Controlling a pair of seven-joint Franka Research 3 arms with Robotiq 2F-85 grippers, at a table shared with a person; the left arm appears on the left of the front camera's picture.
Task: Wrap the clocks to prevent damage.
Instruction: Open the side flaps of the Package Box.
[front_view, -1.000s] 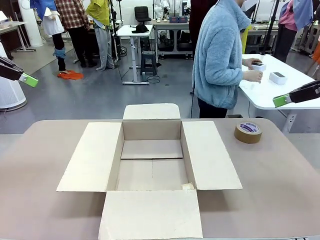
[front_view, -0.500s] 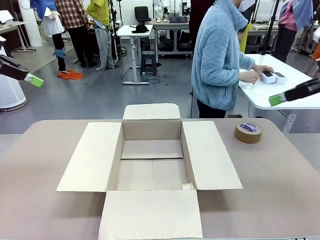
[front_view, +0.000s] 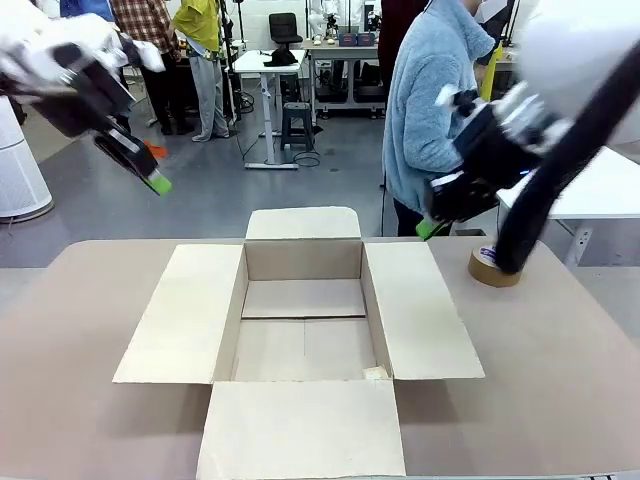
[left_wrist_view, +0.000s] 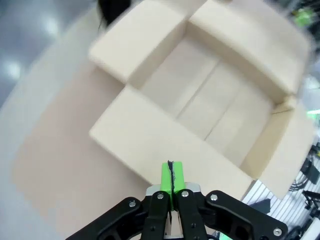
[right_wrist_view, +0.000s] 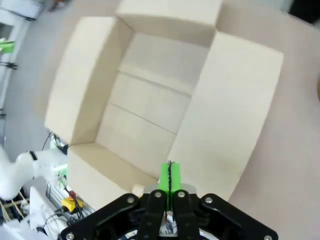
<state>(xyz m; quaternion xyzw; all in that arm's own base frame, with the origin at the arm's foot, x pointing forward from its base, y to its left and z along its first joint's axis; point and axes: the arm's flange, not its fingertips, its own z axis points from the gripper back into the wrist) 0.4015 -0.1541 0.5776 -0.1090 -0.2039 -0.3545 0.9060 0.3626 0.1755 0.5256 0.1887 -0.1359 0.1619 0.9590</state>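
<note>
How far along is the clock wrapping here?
Done: only the cardboard box stands open, flaps spread. In hand: nothing; the left gripper and right gripper hover shut in mid-air. Left: all wrapping and packing; the tape roll lies untouched right of the box.

table (front_view: 70, 380): across the lower half of the front view
box (front_view: 180, 315): on the table, centre of frame, flaps spread to left, right, near and far
tape roll (front_view: 484, 262): on the table, right of the box's right flap, near the far edge, partly behind the right arm (front_view: 560, 130)
left gripper (front_view: 157, 184): upper left, beyond the table's far edge, well apart from the box
right gripper (front_view: 428, 229): right of centre, just above the right flap's far corner, left of the tape roll
person (front_view: 425, 110): behind the table, upper right of centre
</note>
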